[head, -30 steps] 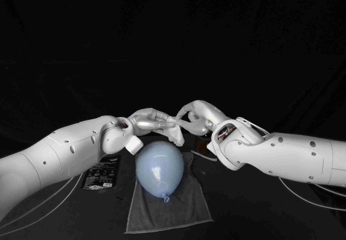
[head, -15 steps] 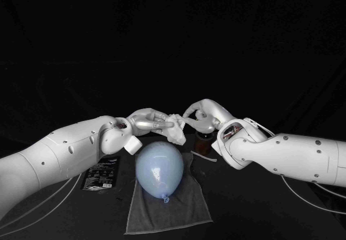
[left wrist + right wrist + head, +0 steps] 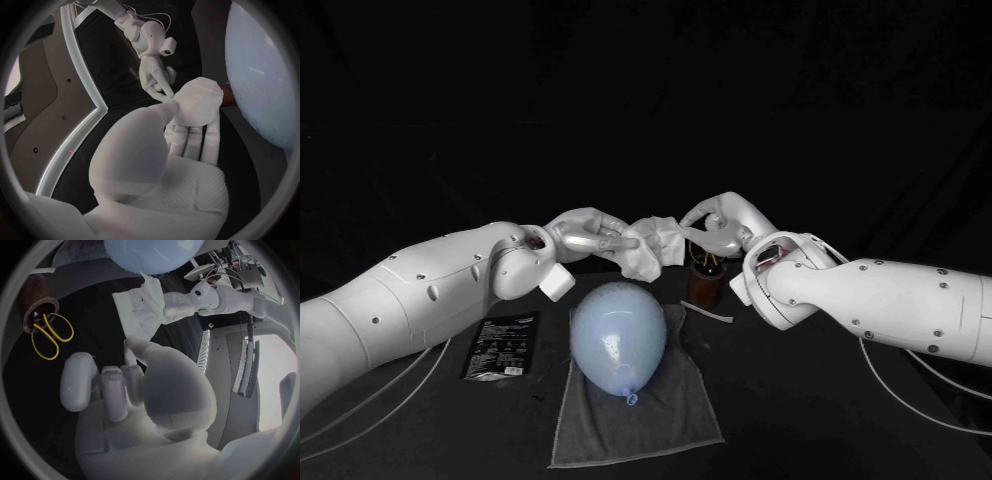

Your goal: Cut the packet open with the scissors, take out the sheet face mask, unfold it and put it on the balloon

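1. Hands meet above the far end of a black table (image 3: 790,400), the left hand (image 3: 589,236) reaching in from one side and the right hand (image 3: 720,224) from the other.
2. Between them hangs the sheet face mask (image 3: 651,250), a pale, crumpled and partly folded piece held in the air above the table.
3. The left hand pinches one side of the mask, with its fingers (image 3: 187,140) lying behind the sheet in the left wrist view.
4. The right hand grips the opposite upper edge with its fingertips, so both hands have hold of the mask.
5. Just below the mask and nearer the robot lies the balloon (image 3: 620,335), pale blue and egg-shaped, with its knot pointing toward the robot. The mask does not touch it.
6. The balloon rests on a grey towel (image 3: 646,420) spread flat on the table.
7. The packet (image 3: 502,345), dark with small print, lies flat on the table beside the towel, on the robot's left.
8. The scissors (image 3: 49,335), with yellow handles, stand in a brown cup (image 3: 705,285) on the far right side of the towel, below the right hand.
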Action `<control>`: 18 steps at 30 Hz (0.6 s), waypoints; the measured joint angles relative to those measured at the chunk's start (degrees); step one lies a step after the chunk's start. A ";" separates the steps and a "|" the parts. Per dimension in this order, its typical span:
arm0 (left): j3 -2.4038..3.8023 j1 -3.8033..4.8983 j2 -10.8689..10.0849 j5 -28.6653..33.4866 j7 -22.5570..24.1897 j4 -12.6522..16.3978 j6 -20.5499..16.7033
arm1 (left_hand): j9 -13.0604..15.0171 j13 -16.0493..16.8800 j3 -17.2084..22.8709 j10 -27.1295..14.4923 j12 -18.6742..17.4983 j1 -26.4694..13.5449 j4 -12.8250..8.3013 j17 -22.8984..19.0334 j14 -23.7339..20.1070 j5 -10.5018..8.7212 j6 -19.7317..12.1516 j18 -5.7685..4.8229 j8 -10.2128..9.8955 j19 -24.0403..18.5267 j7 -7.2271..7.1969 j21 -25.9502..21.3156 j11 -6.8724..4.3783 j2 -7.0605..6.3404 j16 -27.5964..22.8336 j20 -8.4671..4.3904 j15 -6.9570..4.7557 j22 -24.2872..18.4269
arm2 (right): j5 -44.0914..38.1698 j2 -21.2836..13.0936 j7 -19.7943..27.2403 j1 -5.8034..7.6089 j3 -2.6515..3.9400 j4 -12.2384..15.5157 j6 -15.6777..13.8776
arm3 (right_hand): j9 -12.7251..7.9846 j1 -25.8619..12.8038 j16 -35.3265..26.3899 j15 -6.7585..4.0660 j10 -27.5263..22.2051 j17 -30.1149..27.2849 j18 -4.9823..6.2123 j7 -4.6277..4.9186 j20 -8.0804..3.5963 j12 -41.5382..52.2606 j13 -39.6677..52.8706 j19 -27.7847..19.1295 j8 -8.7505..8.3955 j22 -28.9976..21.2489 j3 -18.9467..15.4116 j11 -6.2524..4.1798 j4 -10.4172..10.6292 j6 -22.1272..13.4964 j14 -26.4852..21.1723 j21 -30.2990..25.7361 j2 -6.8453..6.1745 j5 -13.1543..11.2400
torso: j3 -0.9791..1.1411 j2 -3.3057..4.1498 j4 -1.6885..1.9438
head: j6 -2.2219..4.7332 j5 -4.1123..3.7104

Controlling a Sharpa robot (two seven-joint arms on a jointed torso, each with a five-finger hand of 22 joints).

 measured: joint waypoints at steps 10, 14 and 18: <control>0.00 2.97 -0.11 -5.33 -0.46 -0.99 -0.77 | 0.00 0.00 0.14 0.10 0.00 -0.30 -0.47 0.08 0.00 0.00 0.10 -0.03 0.11 0.21 -0.07 0.41 0.08 -0.30 0.00 -0.21 0.00 0.32 | 4.37 0.06 1.32 0.65 0.21 -1.28 -0.05 | 0.02 0.00 0.04 -0.06 -0.01 0.00 -0.02 0.03 0.01 -0.02 -0.03 -0.01 -0.06 -0.03 0.00 0.00 0.00 -0.04 0.06 0.00 0.00 0.26 | 0.03 0.01 0.00 | -0.07 -0.19; 0.02 4.05 -0.08 -7.15 -0.79 -1.44 -0.80 | 0.00 0.00 0.31 0.32 0.00 -0.30 -0.63 0.13 0.00 0.00 0.27 -0.04 0.11 0.21 0.10 0.59 -0.11 -0.30 0.00 -0.21 0.00 0.45 | 5.55 0.15 1.85 1.01 0.28 -1.76 0.02 | 0.03 0.00 0.04 -0.06 -0.01 -0.02 -0.02 -0.02 0.01 -0.03 -0.02 -0.02 -0.04 -0.02 -0.01 0.00 0.00 0.01 0.06 -0.01 -0.01 0.26 | 0.00 -0.02 0.01 | -0.11 -0.32; 0.02 4.65 0.00 -9.10 -1.22 -1.78 -0.63 | 0.00 0.00 0.31 0.32 0.00 -0.30 -0.63 0.13 0.00 0.00 0.27 -0.04 0.11 0.21 0.10 0.59 -0.11 -0.30 0.00 -0.21 0.00 0.45 | 6.53 0.23 2.34 1.31 0.31 -1.93 0.18 | 0.03 -0.01 0.01 -0.06 -0.01 -0.05 -0.03 -0.11 0.01 -0.03 0.00 -0.02 0.17 -0.01 -0.01 0.00 0.00 0.09 0.06 -0.01 -0.01 0.26 | -0.03 -0.04 0.01 | -0.06 -0.46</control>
